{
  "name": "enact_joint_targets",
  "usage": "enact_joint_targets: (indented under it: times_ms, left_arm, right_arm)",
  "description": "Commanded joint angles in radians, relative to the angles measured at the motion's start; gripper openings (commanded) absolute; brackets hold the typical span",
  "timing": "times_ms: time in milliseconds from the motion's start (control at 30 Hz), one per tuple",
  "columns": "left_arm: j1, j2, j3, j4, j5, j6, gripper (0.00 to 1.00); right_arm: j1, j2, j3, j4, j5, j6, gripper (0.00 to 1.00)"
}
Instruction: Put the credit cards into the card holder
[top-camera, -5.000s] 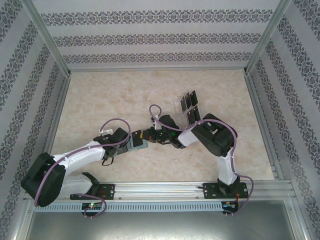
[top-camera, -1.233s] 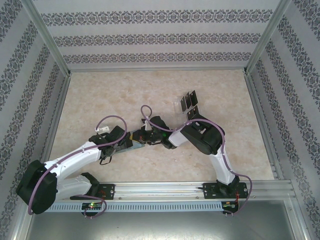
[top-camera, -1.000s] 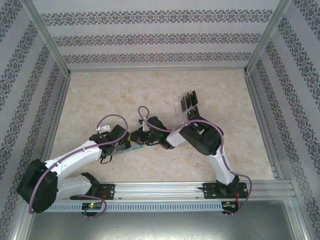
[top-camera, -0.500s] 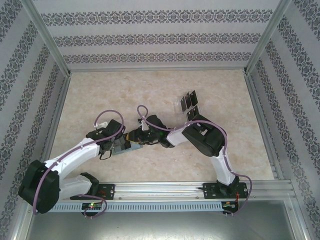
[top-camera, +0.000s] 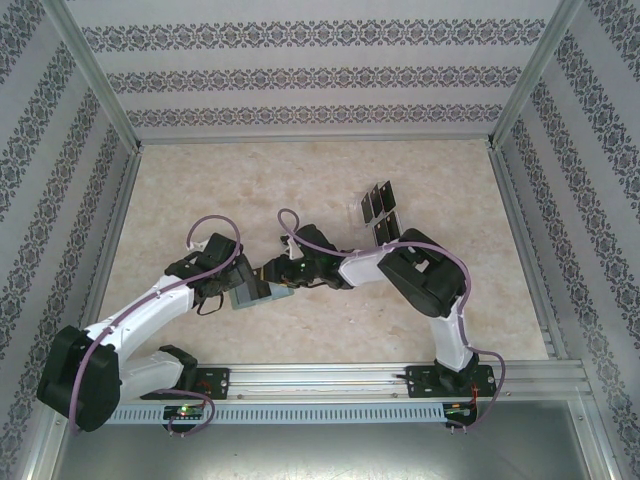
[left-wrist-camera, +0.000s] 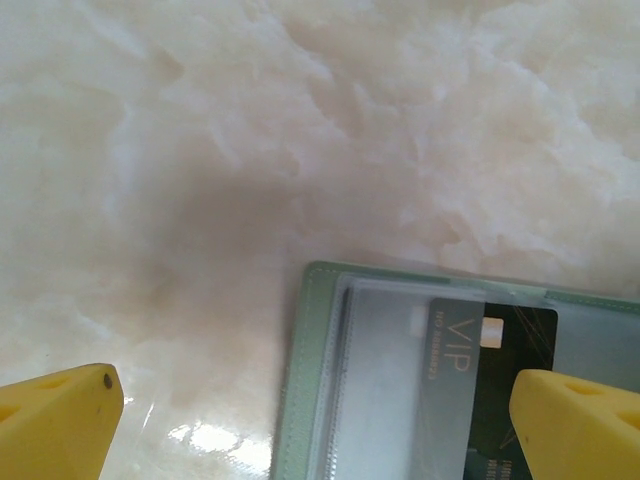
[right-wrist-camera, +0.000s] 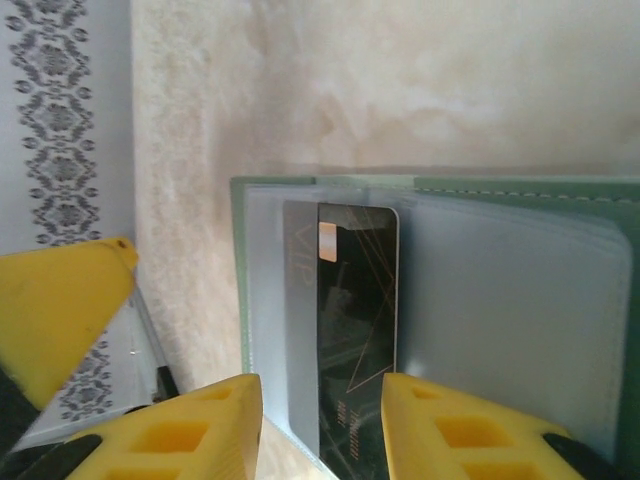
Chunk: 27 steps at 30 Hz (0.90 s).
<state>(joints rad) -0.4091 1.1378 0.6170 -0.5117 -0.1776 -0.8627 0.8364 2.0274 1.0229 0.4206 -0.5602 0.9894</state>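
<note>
The sage-green card holder (top-camera: 249, 295) lies open on the table between my two grippers. One black credit card (right-wrist-camera: 356, 320) sits partly inside its clear pocket, its near end sticking out; the left wrist view shows this card (left-wrist-camera: 500, 345) under the plastic. My right gripper (right-wrist-camera: 322, 385) is open, a finger on each side of the card's near end without clamping it. My left gripper (left-wrist-camera: 315, 385) is wide open over the holder's (left-wrist-camera: 300, 400) corner, holding nothing. More black credit cards (top-camera: 377, 203) stand in a clear slotted tray.
The clear slotted tray (top-camera: 362, 208) stands behind and to the right of the grippers. Patterned walls on metal rails (top-camera: 315, 136) close off the beige table on three sides. Bare table lies to the left and at the back.
The right gripper's jaws have opened and let go of the card, which stays in the pocket. The left wrist has shifted slightly up and back.
</note>
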Motion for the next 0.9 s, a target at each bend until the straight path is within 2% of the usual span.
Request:
enact_joint_targets:
  times_ms: [0, 33, 167, 400, 633, 867]
  left_arm:
    - [0.023, 0.007, -0.024, 0.055, 0.035, 0.024, 1.0]
    - [0.025, 0.012, -0.027, 0.064, 0.042, 0.023, 1.0]
    - [0.039, 0.045, -0.03, 0.103, 0.077, 0.027, 1.0]
    - [0.047, 0.096, 0.011, 0.046, 0.053, 0.074, 1.0]
    - [0.046, 0.016, -0.04, -0.019, 0.009, 0.06, 1.0]
    - [0.047, -0.028, -0.103, -0.03, 0.024, 0.027, 1.0]
  right_arm:
    - [-0.009, -0.044, 0.045, -0.261, 0.068, -0.121, 0.33]
    - [-0.008, -0.052, 0.058, -0.302, 0.083, -0.144, 0.32]
    - [-0.002, -0.084, 0.107, -0.463, 0.16, -0.242, 0.17]
    - [0.004, -0.101, 0.164, -0.596, 0.23, -0.32, 0.05]
    - [0.018, -0.078, 0.241, -0.67, 0.247, -0.371, 0.01]
    - [0.031, -0.04, 0.302, -0.719, 0.251, -0.398, 0.0]
